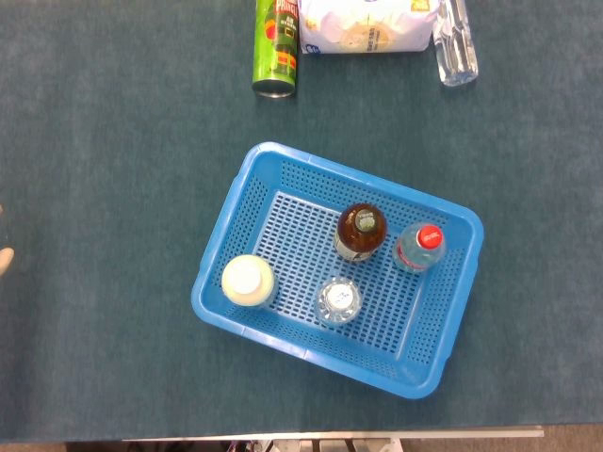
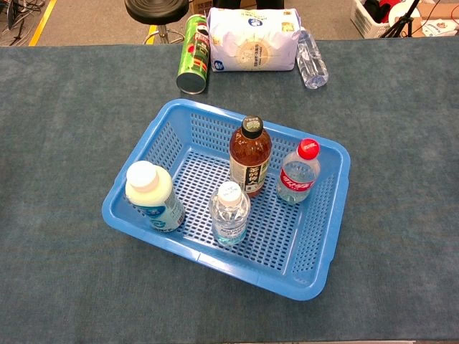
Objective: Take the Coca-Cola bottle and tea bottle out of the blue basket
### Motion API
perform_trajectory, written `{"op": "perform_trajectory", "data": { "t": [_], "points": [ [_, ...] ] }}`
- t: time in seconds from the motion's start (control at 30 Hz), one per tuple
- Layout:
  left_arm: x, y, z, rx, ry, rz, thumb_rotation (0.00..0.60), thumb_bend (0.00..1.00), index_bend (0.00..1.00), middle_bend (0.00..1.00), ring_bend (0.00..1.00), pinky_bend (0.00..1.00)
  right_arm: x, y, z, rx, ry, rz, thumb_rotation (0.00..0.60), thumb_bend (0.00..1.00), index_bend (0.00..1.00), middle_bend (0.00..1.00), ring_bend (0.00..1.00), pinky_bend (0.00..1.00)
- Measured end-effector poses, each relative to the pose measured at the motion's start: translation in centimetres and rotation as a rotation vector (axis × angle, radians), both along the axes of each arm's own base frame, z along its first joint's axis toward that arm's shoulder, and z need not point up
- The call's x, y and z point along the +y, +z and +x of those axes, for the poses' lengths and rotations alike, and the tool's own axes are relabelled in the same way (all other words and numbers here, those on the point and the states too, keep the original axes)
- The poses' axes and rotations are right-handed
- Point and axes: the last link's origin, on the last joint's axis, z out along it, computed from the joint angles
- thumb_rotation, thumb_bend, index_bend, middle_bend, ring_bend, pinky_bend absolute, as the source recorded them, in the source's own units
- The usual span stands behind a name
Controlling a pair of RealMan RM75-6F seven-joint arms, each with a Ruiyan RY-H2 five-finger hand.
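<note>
1. The blue basket (image 2: 136, 215) is sitting mid-table on the dark cloth (image 2: 64, 129).
2. The tea bottle (image 2: 250, 156) is standing upright inside it, just beside the Coca-Cola bottle (image 2: 299, 172), which is also standing upright near the basket's right wall.
3. A sliver of the left hand (image 1: 5, 259) is peeking in at the head view's left edge, well apart from the basket; its grasp cannot be told.
4. The right hand is showing nowhere.

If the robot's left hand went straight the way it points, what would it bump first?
Only a tip of the left hand shows, so it's a guess: heading right, it would first meet the milky white-capped bottle in the blue basket.
</note>
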Motion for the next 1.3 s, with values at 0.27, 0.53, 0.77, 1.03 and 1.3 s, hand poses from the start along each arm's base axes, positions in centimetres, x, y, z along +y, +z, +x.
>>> {"op": "perform_trajectory", "data": {
  "t": [0.27, 0.53, 0.77, 1.03, 1.3],
  "points": [
    [-0.3, 0.1, 0.1, 0.001, 0.005, -0.003, 0.600, 0.14, 0.45, 0.37, 0.38, 0.57, 0.3, -0.1, 0.0, -0.004, 0.002, -0.001, 0.600, 0.25, 0.31, 0.32, 0.18, 0.30],
    [-0.3, 0.0, 0.1, -0.005, 0.004, 0.001, 0.600, 0.14, 0.45, 0.37, 0.38, 0.57, -0.2, 0.2, 1.1, -0.013, 0.042, 0.041, 0.600, 0.26, 0.31, 0.32, 0.18, 0.30],
    [-0.5, 0.1, 0.0, -0.001, 0.017, 0.006, 0.600, 0.14, 0.45, 0.37, 0.38, 0.57, -1.5, 0.0, 3.2, -0.048, 0.119, 0.140, 0.600, 0.25, 0.31, 0.32, 0.18, 0.30],
    [-0.5, 0.1, -0.1, -0.002, 0.021, 0.000, 0.600, 0.14, 0.45, 0.37, 0.38, 0.57, -3.1, -1.3, 6.6, -0.048, 0.232, 0.276, 0.600, 0.19, 0.31, 0.32, 0.18, 0.31],
    [-0.6, 0.0, -0.6, -0.008, 0.033, 0.002, 0.600, 0.14, 0.45, 0.37, 0.38, 0.57, -4.5, -2.1, 9.7, 0.021, 0.324, 0.384, 0.600, 0.06, 0.31, 0.32, 0.18, 0.31]
  ]
}}
